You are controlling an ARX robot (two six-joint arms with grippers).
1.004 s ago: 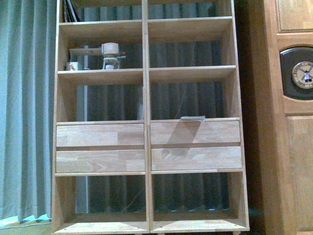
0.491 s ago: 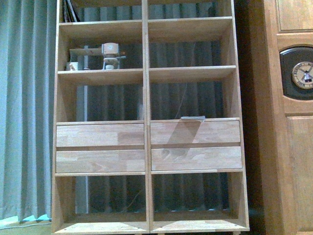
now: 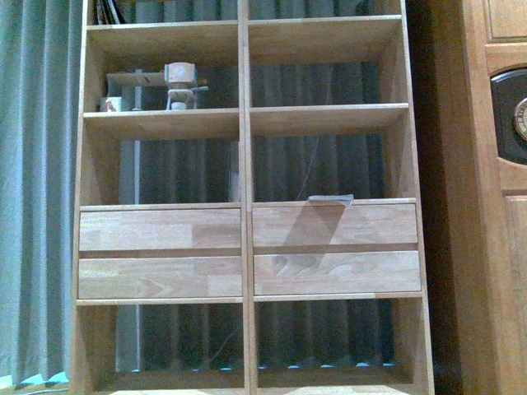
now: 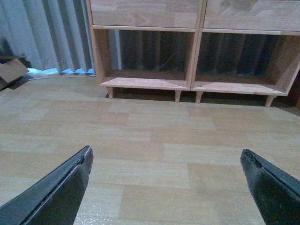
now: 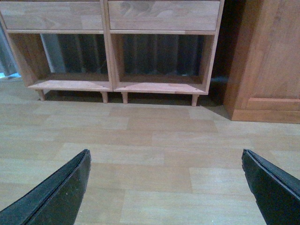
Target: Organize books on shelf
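The light-wood shelf (image 3: 243, 222) fills the front view, with four drawer fronts across its middle. Thin dark books (image 3: 107, 10) lean in its top left compartment, cut off by the frame edge. A thin flat grey item (image 3: 331, 199) lies edge-on on the ledge above the right drawers; I cannot tell if it is a book. Neither gripper shows in the front view. My left gripper (image 4: 166, 157) is open and empty over the wood floor, facing the shelf's bottom compartments (image 4: 192, 47). My right gripper (image 5: 166, 157) is open and empty, facing the shelf (image 5: 105, 47).
A darker wooden cabinet with a clock (image 3: 510, 115) stands right of the shelf, also in the right wrist view (image 5: 262, 61). Grey-green curtains (image 3: 33, 206) hang at the left and behind. A wooden figure (image 3: 179, 82) sits on an upper left shelf. A cardboard box (image 4: 11, 70) lies on the floor.
The shelf now looks larger in the front view, and the clock cabinet has slid right: the view has moved closer. Nothing on the shelf has moved.
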